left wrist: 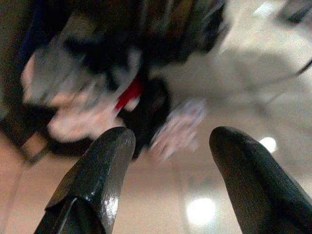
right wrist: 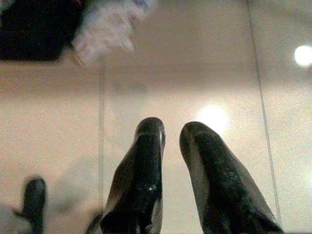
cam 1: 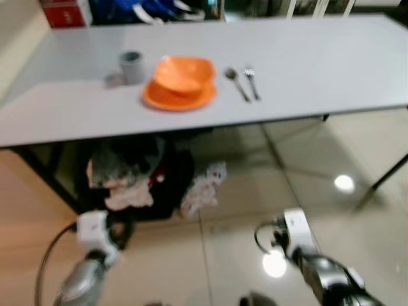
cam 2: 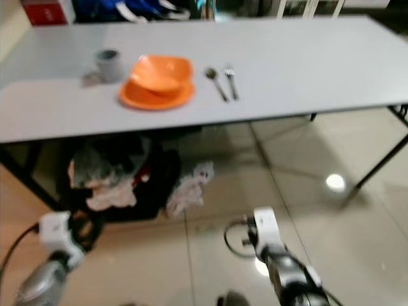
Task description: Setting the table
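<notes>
On the long grey table point(cam 1: 331, 70) an orange bowl point(cam 1: 185, 72) sits in an orange plate point(cam 1: 172, 100). A grey cup point(cam 1: 132, 66) stands just left of them. A spoon point(cam 1: 236, 83) and a fork point(cam 1: 252, 81) lie side by side to the right of the plate. Both arms hang low over the floor, well short of the table: the left arm point(cam 1: 89, 255) and the right arm point(cam 1: 306, 248). My left gripper point(left wrist: 170, 134) is open and holds nothing. My right gripper point(right wrist: 171, 127) is partly open, with nothing between its fingers.
Under the table lies a dark heap of bags and cloths point(cam 1: 137, 175) with a pale crumpled bag point(cam 1: 204, 188) beside it. A black table leg point(cam 1: 382, 178) slants at the right. A red box point(cam 1: 64, 11) stands at the table's far left. The tiled floor point(cam 1: 306, 166) is glossy.
</notes>
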You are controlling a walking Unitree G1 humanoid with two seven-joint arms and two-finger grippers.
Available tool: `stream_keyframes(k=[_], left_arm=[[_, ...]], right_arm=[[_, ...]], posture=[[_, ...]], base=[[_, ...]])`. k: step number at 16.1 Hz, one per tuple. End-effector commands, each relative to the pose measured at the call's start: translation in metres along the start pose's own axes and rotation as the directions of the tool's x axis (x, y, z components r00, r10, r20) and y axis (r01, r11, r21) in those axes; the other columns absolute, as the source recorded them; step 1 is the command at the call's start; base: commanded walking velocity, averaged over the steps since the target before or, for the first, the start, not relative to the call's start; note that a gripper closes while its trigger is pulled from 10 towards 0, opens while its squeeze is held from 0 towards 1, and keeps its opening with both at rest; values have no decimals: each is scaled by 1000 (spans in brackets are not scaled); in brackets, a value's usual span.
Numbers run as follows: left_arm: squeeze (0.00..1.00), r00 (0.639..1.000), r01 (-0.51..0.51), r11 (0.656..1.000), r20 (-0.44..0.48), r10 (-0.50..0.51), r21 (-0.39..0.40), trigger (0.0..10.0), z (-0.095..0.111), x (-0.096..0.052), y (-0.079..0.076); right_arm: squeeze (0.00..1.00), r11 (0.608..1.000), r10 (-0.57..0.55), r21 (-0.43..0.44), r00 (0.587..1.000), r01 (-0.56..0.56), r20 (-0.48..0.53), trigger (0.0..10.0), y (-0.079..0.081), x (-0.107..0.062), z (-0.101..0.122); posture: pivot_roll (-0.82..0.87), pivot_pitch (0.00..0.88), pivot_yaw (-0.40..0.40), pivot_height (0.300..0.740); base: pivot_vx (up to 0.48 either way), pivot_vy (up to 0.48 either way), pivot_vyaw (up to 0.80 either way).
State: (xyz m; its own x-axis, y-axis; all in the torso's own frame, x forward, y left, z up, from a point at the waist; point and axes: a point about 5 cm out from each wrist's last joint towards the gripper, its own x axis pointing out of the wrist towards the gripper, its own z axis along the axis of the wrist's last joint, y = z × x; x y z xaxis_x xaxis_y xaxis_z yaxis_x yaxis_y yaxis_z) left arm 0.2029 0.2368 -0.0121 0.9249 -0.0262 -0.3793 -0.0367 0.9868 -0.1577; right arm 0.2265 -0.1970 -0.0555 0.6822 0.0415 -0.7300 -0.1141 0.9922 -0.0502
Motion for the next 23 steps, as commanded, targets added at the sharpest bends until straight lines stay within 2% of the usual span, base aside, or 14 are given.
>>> stream_keyframes(k=[1,3,6,10,11,13,15,17,18,20,23], left_arm=[[0,999,21,1000,-23,-22,-9,10000,-6,4,-6],[0,997,-5,999,-80,2,-33,10000,-22,3,-1],[0,980,-57,996,-194,42,-73,10000,-50,-1,-3],[0,943,-130,987,-319,94,-95,10000,-72,-12,1],[0,924,-167,981,-364,120,-101,10000,-81,-18,4],[0,909,-194,974,-394,135,-115,10000,-87,-21,4],[0,888,-227,970,-427,168,-91,10000,-90,-23,4],[0,898,-237,967,-402,180,-96,10000,-88,-21,4],[0,883,-217,975,-435,177,-44,10000,-92,-22,2],[0,859,-233,972,-472,199,-14,10000,-98,-27,2],[0,848,-250,968,-489,206,-26,10000,-102,-31,3]], right_arm=[[0,998,-59,1,997,59,-54,10000,-16,-6,-17],[0,997,-77,-13,992,76,-101,10000,-20,-11,-33],[0,996,-94,-22,983,92,-160,10000,-23,-15,-49],[0,996,-90,-42,977,84,-193,10000,-20,-17,-57],[0,996,-90,-36,977,85,-193,10000,-19,-17,-57],[0,996,-91,-35,977,86,-195,10000,-18,-17,-58],[0,996,-90,-35,976,84,-198,10000,-18,-17,-59],[0,995,-95,-38,974,89,-205,10000,-19,-18,-60],[0,996,-91,-46,971,82,-222,10000,-19,-18,-62],[0,996,-91,-40,969,84,-230,10000,-18,-19,-64],[0,993,-100,-85,965,81,-242,10000,-19,-19,-65]], posture=[[-125,123,25,740],[-128,122,17,740],[-128,111,9,740],[-141,95,10,740],[-152,88,15,740],[-165,82,16,740],[-173,82,16,740],[-171,87,13,740],[-170,89,12,740],[-169,89,11,740],[-167,89,14,740]], base=[[0,-446,0],[0,-442,0],[0,-436,0],[0,-431,0],[0,-428,0],[0,-429,0],[161,-176,0],[0,0,0],[416,0,0],[480,0,-800],[469,0,-156]])
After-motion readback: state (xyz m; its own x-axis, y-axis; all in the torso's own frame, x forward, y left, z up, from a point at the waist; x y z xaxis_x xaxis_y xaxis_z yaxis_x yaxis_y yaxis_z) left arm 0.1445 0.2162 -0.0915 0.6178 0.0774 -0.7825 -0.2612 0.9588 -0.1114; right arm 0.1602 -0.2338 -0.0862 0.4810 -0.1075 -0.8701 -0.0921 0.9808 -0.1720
